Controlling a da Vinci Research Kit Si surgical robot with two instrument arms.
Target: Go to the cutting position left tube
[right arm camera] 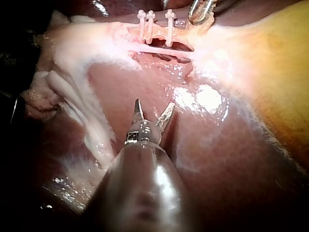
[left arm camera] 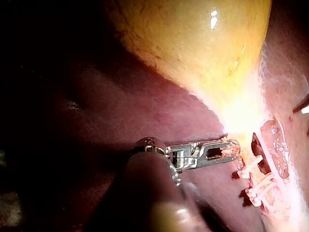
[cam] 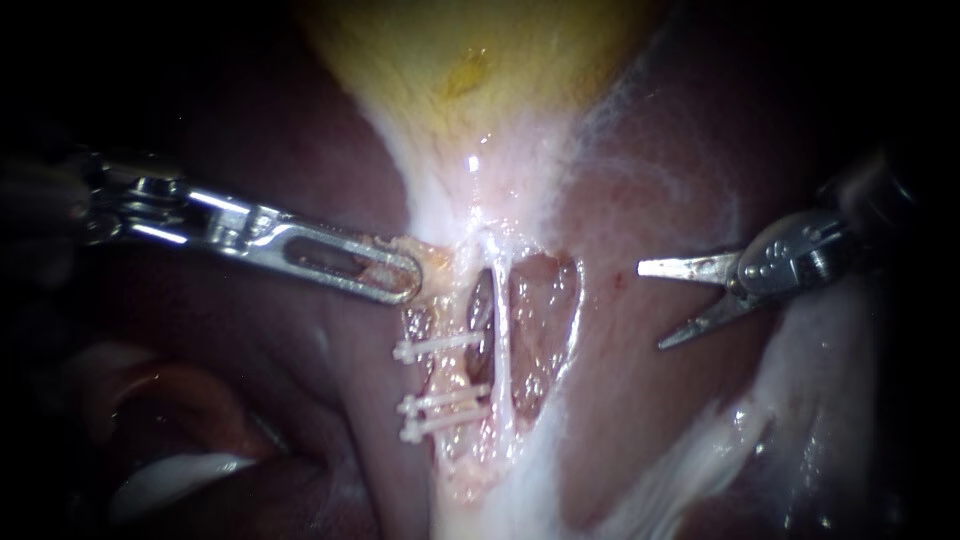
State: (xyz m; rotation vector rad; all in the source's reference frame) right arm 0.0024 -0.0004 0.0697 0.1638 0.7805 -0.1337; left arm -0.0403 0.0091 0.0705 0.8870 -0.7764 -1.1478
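Well ahead of the right instrument [cam: 650, 307] lies the left tube [cam: 452, 372].

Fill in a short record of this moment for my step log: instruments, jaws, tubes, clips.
left instrument: jaws shut on tissue at the narrow end of the gallbladder
right instrument: blades open, over the liver, apart from both tubes
left tube: three clips across it, not cut
right tube: thin, pale, no clip
cutting position: not yet reached
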